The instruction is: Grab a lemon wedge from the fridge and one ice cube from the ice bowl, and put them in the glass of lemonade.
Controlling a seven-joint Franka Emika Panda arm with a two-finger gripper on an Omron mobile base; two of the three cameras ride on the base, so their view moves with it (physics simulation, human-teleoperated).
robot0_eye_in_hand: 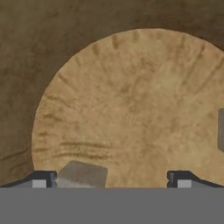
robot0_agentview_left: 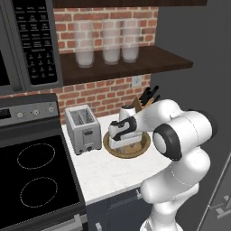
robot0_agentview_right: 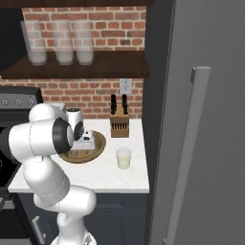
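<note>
On the surface point(robot0_agentview_right: 103, 178): toaster point(robot0_agentview_left: 83, 128) at left, ice bowl point(robot0_agentview_right: 98, 148) in the middle, knife block point(robot0_agentview_right: 119, 125) behind it by the wall, glass of lemonade point(robot0_agentview_right: 123, 158) right of the bowl, just beside the fridge point(robot0_agentview_right: 206, 119). Above, three jars point(robot0_agentview_left: 106, 41) on a shelf point(robot0_agentview_left: 126, 65). Inside the bowl, an ice cube point(robot0_eye_in_hand: 82, 175) between the jaws.

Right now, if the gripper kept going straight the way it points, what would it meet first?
Probably the floor of the ice bowl, which lies right ahead of the gripper. An ice cube sits between the open jaws, nearer one side.
</note>
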